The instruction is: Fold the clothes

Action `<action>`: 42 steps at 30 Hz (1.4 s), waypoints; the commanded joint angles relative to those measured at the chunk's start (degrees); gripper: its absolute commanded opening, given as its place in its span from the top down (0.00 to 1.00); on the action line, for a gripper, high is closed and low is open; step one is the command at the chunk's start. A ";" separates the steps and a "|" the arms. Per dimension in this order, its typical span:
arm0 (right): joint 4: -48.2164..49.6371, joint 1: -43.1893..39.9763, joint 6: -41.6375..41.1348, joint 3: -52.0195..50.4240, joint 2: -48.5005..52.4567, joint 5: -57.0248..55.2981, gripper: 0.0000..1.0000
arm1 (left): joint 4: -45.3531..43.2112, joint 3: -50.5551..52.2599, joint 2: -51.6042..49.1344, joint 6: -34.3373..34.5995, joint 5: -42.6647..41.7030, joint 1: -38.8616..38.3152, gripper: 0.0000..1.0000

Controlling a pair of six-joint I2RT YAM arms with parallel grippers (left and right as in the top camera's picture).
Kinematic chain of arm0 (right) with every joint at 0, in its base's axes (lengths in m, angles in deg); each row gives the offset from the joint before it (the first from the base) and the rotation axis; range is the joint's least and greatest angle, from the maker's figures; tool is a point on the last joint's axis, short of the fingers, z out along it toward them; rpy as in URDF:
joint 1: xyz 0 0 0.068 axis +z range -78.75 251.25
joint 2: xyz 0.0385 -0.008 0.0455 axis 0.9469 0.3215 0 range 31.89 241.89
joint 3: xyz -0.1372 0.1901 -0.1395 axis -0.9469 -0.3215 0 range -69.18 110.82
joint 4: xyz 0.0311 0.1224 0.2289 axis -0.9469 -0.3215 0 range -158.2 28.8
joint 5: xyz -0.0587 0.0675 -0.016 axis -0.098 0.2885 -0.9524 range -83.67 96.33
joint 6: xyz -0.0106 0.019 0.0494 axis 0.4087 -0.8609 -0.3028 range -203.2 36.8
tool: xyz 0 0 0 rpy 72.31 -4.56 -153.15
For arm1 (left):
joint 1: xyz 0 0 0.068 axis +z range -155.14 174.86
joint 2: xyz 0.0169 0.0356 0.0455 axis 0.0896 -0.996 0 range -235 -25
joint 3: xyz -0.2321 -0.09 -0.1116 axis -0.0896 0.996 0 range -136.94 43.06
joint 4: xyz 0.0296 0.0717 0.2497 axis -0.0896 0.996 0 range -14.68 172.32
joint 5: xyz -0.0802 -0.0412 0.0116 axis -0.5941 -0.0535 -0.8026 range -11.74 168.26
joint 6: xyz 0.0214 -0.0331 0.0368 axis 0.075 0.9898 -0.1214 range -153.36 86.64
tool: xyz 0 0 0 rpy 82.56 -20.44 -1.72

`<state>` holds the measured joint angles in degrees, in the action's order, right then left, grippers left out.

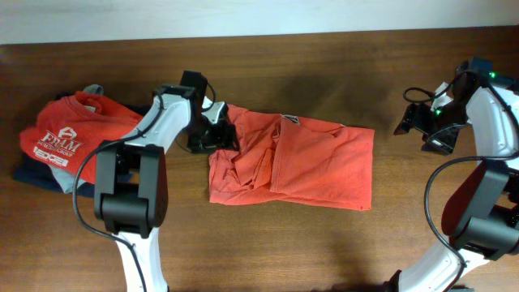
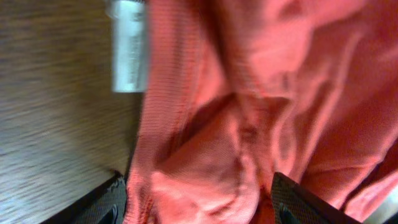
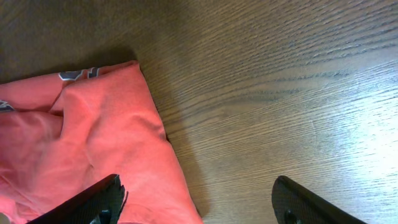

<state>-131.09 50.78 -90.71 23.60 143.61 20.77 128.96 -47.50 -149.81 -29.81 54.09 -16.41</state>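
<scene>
Two robot arms work at a brown wooden table (image 1: 324, 73). A coral-red T-shirt (image 1: 300, 162) lies at the middle of it, roughly folded into a rectangle, smoother on its right half and crumpled on its left.

The left gripper (image 1: 212, 136) sits at the shirt's far-left corner. In the left wrist view its jaws stand spread wide, with bunched red cloth lying between the two dark fingers (image 2: 106, 202) – not pinched. A small white label (image 2: 127, 46) shows at the cloth's edge.

The right gripper (image 1: 428, 134) hangs over bare wood at the far right, well apart from the shirt, its jaws also spread. Its wrist view shows one shirt corner with a scrap of navy lettering (image 3: 78, 74).

At the left edge rests a pile – a red tee with white print (image 1: 69, 134) over a navy garment (image 1: 32, 172), with a grey garment (image 1: 96, 89) peeking out behind.
</scene>
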 commanded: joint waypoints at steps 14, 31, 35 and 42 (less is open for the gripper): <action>-0.39 0.20 0.20 0.33 -0.17 0.33 0.20 | -4.76 6.62 -1.66 0.35 -10.99 -1.95 0.99; -0.17 0.20 0.20 0.33 -0.17 0.35 0.19 | 20.70 -25.27 6.75 -0.09 8.46 -5.53 0.99; -0.17 0.20 0.20 0.33 -0.17 0.35 0.20 | 20.46 -25.14 6.12 1.86 10.32 -13.97 0.99; -0.22 0.20 0.17 0.33 -0.17 0.37 0.20 | 18.62 -25.14 2.60 3.32 19.37 -27.34 0.99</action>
<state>-131.28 50.78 -90.71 23.60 143.61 20.77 147.85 -72.75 -144.85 -27.67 68.74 -40.84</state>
